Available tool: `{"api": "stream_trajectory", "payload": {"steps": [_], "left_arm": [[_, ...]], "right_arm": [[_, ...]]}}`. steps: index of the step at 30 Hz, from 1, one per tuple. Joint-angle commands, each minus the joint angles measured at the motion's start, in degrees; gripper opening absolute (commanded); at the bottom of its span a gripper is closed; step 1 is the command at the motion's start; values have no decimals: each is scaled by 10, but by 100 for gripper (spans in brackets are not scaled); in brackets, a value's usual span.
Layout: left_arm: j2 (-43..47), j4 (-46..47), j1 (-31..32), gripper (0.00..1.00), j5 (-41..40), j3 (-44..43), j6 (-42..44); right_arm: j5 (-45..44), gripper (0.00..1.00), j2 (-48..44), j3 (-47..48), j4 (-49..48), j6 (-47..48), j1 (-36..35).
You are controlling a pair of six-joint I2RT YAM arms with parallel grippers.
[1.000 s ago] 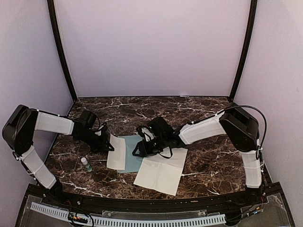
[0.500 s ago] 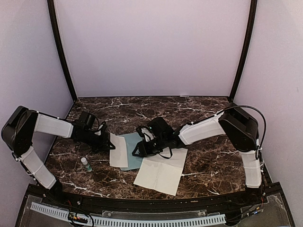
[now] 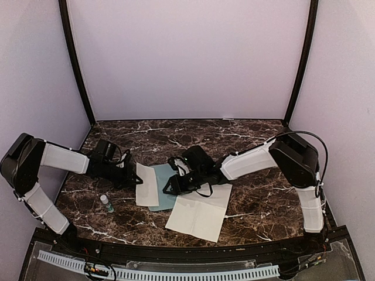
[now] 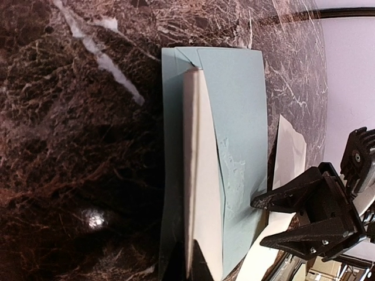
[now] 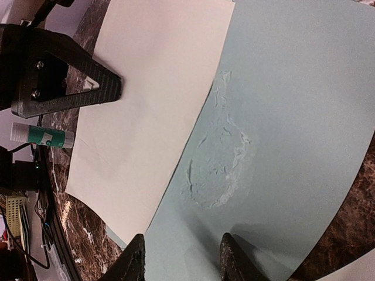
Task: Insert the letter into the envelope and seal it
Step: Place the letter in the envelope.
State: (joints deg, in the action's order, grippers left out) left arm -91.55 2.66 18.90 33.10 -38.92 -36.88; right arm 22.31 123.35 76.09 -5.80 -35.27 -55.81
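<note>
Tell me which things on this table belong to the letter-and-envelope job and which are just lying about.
Job:
letter, gripped by the left pincer
envelope, below the open right pincer
glue stick, probably for sealing

Lying about:
second cream sheet, nearer the front edge

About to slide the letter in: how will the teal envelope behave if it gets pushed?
The envelope lies flat on the polished table, so it likely slides easily. It looks thin, probably floppy. Its scuffed patch may tear.
</note>
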Motion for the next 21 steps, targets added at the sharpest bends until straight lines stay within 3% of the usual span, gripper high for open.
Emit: {"api": "stream_trajectory", "payload": {"steps": [1,21], "left_arm": [[31,4,-2,0,-31,-3,31],[-13,93,18,0,15,41,-59]], "right_arm": [[-1,41,18,2,-1,-8,-9],[6,40,27,8,-3,-11,-11]]}}
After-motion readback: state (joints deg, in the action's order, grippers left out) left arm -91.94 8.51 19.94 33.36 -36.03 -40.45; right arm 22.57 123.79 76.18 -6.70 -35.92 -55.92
